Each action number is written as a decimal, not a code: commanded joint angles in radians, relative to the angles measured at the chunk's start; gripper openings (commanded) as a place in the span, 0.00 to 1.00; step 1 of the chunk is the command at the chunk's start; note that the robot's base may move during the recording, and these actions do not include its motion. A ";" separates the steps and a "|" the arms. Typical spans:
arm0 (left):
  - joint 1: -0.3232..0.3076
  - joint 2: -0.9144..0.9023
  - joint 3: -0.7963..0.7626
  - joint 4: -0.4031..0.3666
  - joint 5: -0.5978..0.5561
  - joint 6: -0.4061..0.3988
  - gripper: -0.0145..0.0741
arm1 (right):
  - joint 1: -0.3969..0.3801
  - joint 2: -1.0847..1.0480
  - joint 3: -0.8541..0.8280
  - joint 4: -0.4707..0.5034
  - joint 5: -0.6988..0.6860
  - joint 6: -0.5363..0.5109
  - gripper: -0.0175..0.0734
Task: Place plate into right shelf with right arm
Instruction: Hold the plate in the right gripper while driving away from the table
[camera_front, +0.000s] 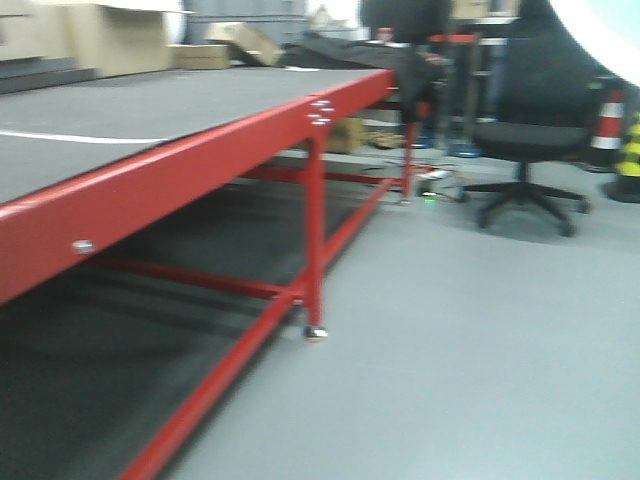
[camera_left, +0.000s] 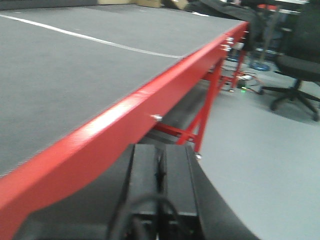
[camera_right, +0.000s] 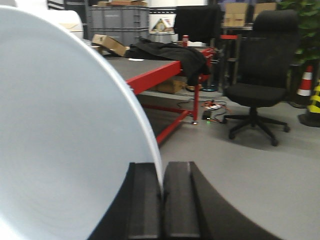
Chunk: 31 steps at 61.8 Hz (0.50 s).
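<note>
Plate (camera_right: 65, 140) rim seemingly pinched in right pincer (camera_right: 162, 171).

The red-framed table (camera_front: 150, 190) runs along my left, its grey top crossed by a thin white line (camera_front: 70, 137). At its far end I see a cardboard box (camera_right: 107, 44) and a black garment (camera_right: 165, 52) that hangs over the corner. The grey floor (camera_front: 450, 350) carries a black office chair (camera_front: 525, 150), a traffic cone (camera_front: 608, 125) and some cables (camera_right: 212, 106) near the table's far leg.
</note>
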 joint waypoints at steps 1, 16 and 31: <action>-0.002 -0.010 0.010 -0.008 -0.090 -0.007 0.02 | -0.004 0.007 -0.028 0.007 -0.094 -0.009 0.25; -0.002 -0.010 0.010 -0.008 -0.090 -0.007 0.02 | -0.004 0.007 -0.028 0.007 -0.094 -0.009 0.25; -0.002 -0.010 0.010 -0.008 -0.090 -0.007 0.02 | -0.004 0.007 -0.028 0.007 -0.094 -0.009 0.25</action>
